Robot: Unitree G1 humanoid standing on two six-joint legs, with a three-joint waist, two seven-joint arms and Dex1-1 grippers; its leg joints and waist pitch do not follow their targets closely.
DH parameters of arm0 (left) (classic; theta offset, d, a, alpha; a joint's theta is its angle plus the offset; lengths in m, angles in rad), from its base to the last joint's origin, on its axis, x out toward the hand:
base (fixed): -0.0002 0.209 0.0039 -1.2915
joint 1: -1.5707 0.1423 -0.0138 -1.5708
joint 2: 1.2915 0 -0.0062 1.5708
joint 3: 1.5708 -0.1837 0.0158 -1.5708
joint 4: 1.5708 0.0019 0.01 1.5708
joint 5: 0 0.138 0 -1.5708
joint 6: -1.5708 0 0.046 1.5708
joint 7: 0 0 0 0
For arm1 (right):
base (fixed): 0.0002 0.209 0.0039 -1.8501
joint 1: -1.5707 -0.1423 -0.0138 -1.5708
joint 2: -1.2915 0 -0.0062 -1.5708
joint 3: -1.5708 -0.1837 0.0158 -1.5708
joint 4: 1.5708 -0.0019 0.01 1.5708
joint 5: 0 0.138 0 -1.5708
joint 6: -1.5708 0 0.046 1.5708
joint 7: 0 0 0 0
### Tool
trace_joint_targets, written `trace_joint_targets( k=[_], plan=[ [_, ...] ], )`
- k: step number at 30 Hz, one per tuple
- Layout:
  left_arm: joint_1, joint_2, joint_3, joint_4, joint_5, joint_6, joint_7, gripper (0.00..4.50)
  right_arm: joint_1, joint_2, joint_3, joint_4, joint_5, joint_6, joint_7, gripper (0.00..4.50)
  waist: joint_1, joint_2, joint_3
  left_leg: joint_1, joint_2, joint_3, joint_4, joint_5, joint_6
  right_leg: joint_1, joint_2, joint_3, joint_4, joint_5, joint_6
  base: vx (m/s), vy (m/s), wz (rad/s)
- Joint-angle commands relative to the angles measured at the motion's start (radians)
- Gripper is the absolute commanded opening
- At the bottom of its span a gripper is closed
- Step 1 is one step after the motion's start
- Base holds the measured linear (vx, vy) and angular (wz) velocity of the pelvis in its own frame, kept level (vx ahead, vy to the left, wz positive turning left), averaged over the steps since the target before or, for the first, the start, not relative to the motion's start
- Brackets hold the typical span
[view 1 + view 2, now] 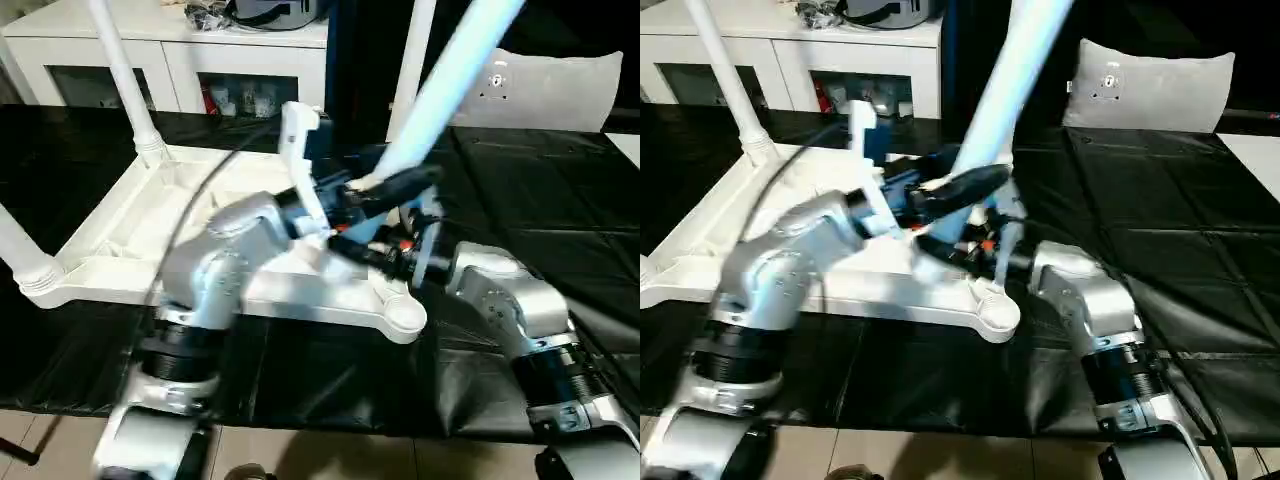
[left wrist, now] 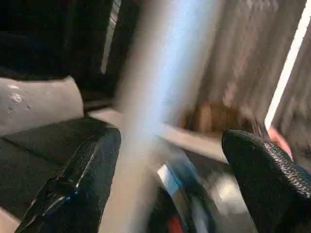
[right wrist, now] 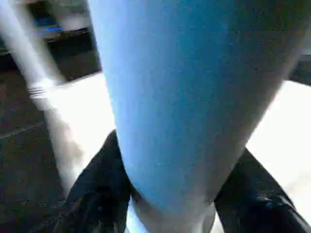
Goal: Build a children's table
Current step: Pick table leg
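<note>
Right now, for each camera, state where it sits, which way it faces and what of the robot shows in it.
Left eye view: on the head, facing forward and down at the upturned table top; both silver forearms show.
Right eye view: beside it, same scene.
Left wrist view: on the left wrist, along its open fingers, the leg between them.
Right wrist view: on the right wrist, its fingers closed on the leg.
Shared: all four show that tilted leg.

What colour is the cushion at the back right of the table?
Grey. The cushion shows best in the right eye view, beyond the black sheet.
</note>
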Motion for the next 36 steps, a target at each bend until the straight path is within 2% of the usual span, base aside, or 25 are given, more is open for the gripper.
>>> trace_joint_targets(
  k=[1,3,5,6,7,9,10,15,16,18,19,20,21,22,23,26,31,35,36],
  plan=[
    [0.011,0.026,-0.027,0.0,0.043,0.002,-0.031,3.8,0.004,-0.007,-0.037,-0.007,-0.006,-0.014,-0.025,1.89,-0.008,0.0,-0.073,0.012,0.036,-0.01,-0.069,-0.163,-0.003,0.057,-0.07,0.046,-0.078,-0.306,-0.131,0.0,0.0,0.0],
    [0.022,0.073,-0.056,0.021,0.095,-0.023,-0.051,3.8,0.02,-0.013,-0.053,-0.021,-0.001,-0.015,-0.028,1.89,-0.009,0.0,-0.074,0.009,0.035,-0.012,-0.07,-0.157,0.005,0.06,-0.07,0.045,-0.077,-0.289,-0.124,0.0,0.0,0.0],
    [0.023,0.079,-0.061,0.024,0.102,-0.028,-0.053,3.8,0.022,-0.014,-0.054,-0.023,0.0,-0.015,-0.029,1.89,-0.01,0.0,-0.074,0.009,0.034,-0.01,-0.07,-0.159,0.003,0.062,-0.072,0.045,-0.077,-0.294,-0.128,0.0,0.0,0.0],
    [0.032,0.133,-0.125,0.065,0.184,-0.087,-0.076,3.8,0.041,-0.026,-0.061,-0.048,0.006,-0.01,-0.037,1.89,-0.01,0.002,-0.073,0.01,0.036,-0.012,-0.072,-0.164,0.004,0.061,-0.072,0.045,-0.08,-0.298,-0.13,0.0,0.0,0.0],
    [0.037,0.16,-0.162,0.088,0.23,-0.124,-0.09,3.8,0.051,-0.032,-0.065,-0.062,0.007,-0.007,-0.042,1.89,-0.011,0.002,-0.072,0.01,0.035,-0.013,-0.073,-0.176,0.005,0.061,-0.071,0.045,-0.08,-0.315,-0.115,0.0,0.0,0.0],
    [0.047,0.199,-0.23,0.129,0.3,-0.184,-0.133,3.8,0.07,-0.044,-0.074,-0.087,-0.001,-0.009,-0.054,1.89,-0.013,0.0,-0.071,0.012,0.033,-0.013,-0.076,-0.18,0.006,0.059,-0.07,0.046,-0.085,-0.349,-0.088,0.0,0.0,0.0],
    [0.05,0.209,-0.253,0.143,0.32,-0.202,-0.154,3.63,0.077,-0.048,-0.077,-0.094,-0.008,-0.013,-0.06,1.89,-0.015,0.004,-0.073,0.012,0.034,-0.013,-0.076,-0.177,-0.001,0.06,-0.073,0.046,-0.084,-0.359,-0.082,0.0,0.0,0.0],
    [0.048,0.236,-0.332,0.213,0.384,-0.271,-0.238,3.24,0.111,-0.084,-0.084,-0.124,-0.001,0.014,-0.029,1.89,-0.019,0.011,-0.072,0.011,0.034,-0.013,-0.076,-0.192,-0.006,0.059,-0.074,0.047,-0.088,-0.349,-0.102,0.0,0.0,0.0],
    [0.044,0.242,-0.35,0.233,0.401,-0.291,-0.255,3.15,0.119,-0.092,-0.086,-0.137,0.009,0.027,-0.019,1.89,-0.02,0.007,-0.072,0.011,0.035,-0.013,-0.076,-0.193,-0.003,0.061,-0.074,0.046,-0.085,-0.332,-0.112,0.0,0.0,0.0],
    [0.024,0.244,-0.378,0.31,0.439,-0.355,-0.276,2.99,0.144,-0.117,-0.083,-0.186,0.04,0.062,0.019,1.89,-0.02,0.006,-0.07,0.011,0.032,-0.012,-0.076,-0.197,0.008,0.062,-0.071,0.046,-0.092,-0.344,-0.104,0.0,0.0,0.0],
    [0.014,0.241,-0.382,0.343,0.449,-0.381,-0.284,2.89,0.153,-0.127,-0.079,-0.207,0.051,0.076,0.03,1.89,-0.02,0.006,-0.071,0.009,0.033,-0.014,-0.076,-0.195,0.008,0.064,-0.074,0.045,-0.089,-0.345,-0.104,0.0,0.0,0.0],
    [0.006,0.235,-0.383,0.376,0.457,-0.404,-0.293,2.89,0.161,-0.135,-0.076,-0.222,0.06,0.084,0.04,1.89,-0.021,0.016,-0.072,0.01,0.033,-0.014,-0.075,-0.197,0.006,0.062,-0.073,0.045,-0.089,-0.347,-0.104,0.0,0.0,0.0],
    [-0.002,0.232,-0.384,0.402,0.462,-0.419,-0.305,2.65,0.168,-0.142,-0.072,-0.234,0.064,0.089,0.049,1.89,-0.023,0.008,-0.071,0.009,0.031,-0.013,-0.074,-0.198,0.009,0.064,-0.073,0.044,-0.093,-0.353,-0.102,0.0,0.0,0.0],
    [-0.007,0.228,-0.384,0.424,0.464,-0.43,-0.319,2.65,0.174,-0.147,-0.068,-0.243,0.066,0.092,0.058,1.89,-0.025,0.008,-0.072,0.007,0.033,-0.015,-0.075,-0.197,0.006,0.066,-0.077,0.044,-0.089,-0.355,-0.109,0.0,0.0,0.0],
    [-0.016,0.224,-0.385,0.453,0.468,-0.437,-0.327,2.58,0.181,-0.152,-0.063,-0.253,0.069,0.095,0.069,1.89,-0.026,0.008,-0.072,0.011,0.033,-0.013,-0.074,-0.201,0.008,0.062,-0.076,0.044,-0.093,-0.374,-0.108,0.0,0.0,0.0],
    [-0.035,0.219,-0.387,0.511,0.481,-0.468,-0.338,2.32,0.19,-0.154,-0.063,-0.263,0.068,0.099,0.078,1.89,-0.026,0.006,-0.072,0.011,0.032,-0.013,-0.073,-0.198,0.011,0.062,-0.077,0.043,-0.094,-0.384,-0.112,0.0,0.0,0.0],
    [-0.065,0.197,-0.37,0.605,0.488,-0.524,-0.356,1.99,0.199,-0.159,-0.06,-0.286,0.081,0.122,0.077,1.89,-0.022,0.011,-0.074,0.012,0.036,-0.014,-0.073,-0.191,0.013,0.062,-0.078,0.044,-0.089,-0.343,-0.133,0.0,0.0,0.0],
    [-0.074,0.188,-0.37,0.658,0.509,-0.559,-0.358,1.74,0.21,-0.159,-0.057,-0.299,0.085,0.131,0.076,1.89,-0.022,0.008,-0.074,0.01,0.036,-0.013,-0.072,-0.19,0.011,0.065,-0.08,0.045,-0.088,-0.329,-0.14,0.0,0.0,0.0],
    [-0.077,0.18,-0.366,0.68,0.515,-0.574,-0.356,1.62,0.215,-0.157,-0.056,-0.304,0.086,0.135,0.076,1.89,-0.021,0.014,-0.073,0.01,0.036,-0.013,-0.072,-0.198,0.012,0.063,-0.08,0.044,-0.092,-0.339,-0.139,0.0,0.0,0.0]
  ],
)
